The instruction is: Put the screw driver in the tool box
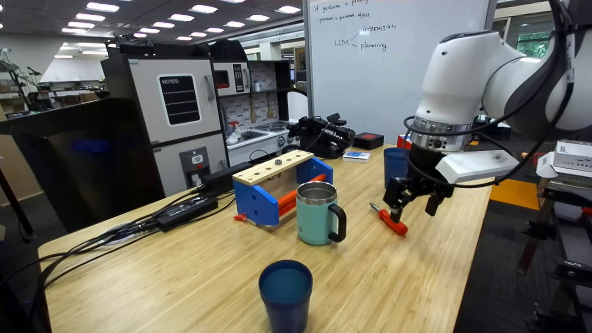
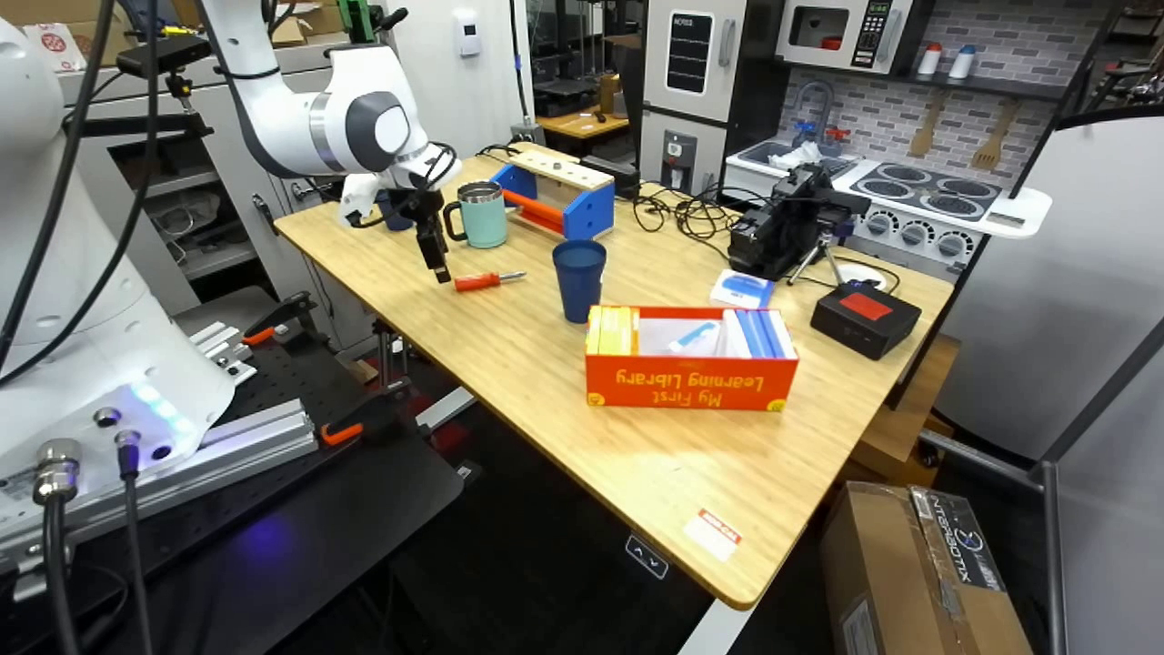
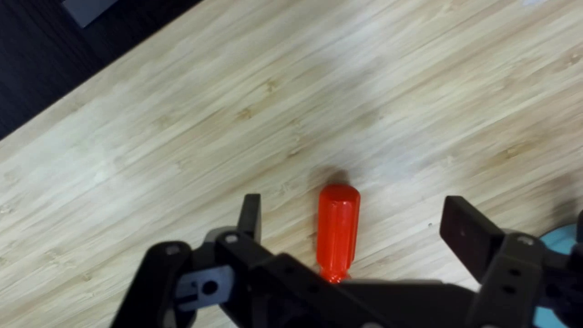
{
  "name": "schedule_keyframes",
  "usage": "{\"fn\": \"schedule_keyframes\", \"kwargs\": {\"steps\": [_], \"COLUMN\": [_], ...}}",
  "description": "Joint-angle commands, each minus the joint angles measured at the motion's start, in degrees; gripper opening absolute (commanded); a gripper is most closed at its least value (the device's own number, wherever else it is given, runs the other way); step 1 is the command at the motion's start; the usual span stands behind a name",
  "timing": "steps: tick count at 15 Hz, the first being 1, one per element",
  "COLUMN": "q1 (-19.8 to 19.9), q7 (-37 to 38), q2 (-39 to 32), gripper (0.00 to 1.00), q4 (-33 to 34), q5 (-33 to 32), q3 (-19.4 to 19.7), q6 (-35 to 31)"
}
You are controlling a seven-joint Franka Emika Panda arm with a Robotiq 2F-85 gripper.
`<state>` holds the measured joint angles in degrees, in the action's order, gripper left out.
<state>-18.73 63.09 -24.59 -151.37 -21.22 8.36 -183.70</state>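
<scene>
Low over a pale wooden desk [image 1: 194, 277] hang the black jaws of a white robot arm [image 1: 455, 78], spread well apart. Right by them, a screwdriver [image 3: 338, 228] lies flat on the desk — from the wrist camera, its glossy red handle shows in the gap between the two sides. Neither side touches it. The slim metal shaft points away from the robot's base [image 2: 136, 364].

Not far off stands an upright mint-green mug [image 1: 317, 222] with a steel rim and a black handle. Near the mug is a blue-ended wooden box [image 1: 256, 203], a red-orange bar running between its ends and holes along its pale top. One navy cup [image 2: 579, 282] stands near the screwdriver's tip; a second navy cup [image 1: 285, 305] stands upright too, with the mug between the pair. Farther along sits an orange-red book box [image 2: 691, 391] printed "My First Learning Library" — rows of thin books [image 2: 764, 335] stand inside. Beyond the desk I see a play kitchen [image 1: 143, 92] and a whiteboard [image 1: 384, 88] bearing black handwriting.
</scene>
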Motion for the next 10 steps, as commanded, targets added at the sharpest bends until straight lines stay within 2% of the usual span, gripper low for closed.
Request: {"fn": "schedule_keyframes", "kwargs": {"steps": [1, 5, 6, 7, 10], "q1": [2.32, 4.48, 2.25, 1.35, -5.05], "q7": [1.83, 1.35, -4.49, -5.31, -8.89], "q2": [-1.23, -3.25, -4.04, -4.87, -7.91], "gripper": [1.0, 1.0, 1.0, 1.0, 1.0], "q4": [2.94, 6.46, 6.89, 7.66, 9.25], "q5": [2.29, 4.39, 11.23, 12.48, 15.25], "q3": [-2.55, -5.63, -4.84, -4.09, 1.75], "q6": [2.9, 7.76, 8.39, 9.1, 9.26]}}
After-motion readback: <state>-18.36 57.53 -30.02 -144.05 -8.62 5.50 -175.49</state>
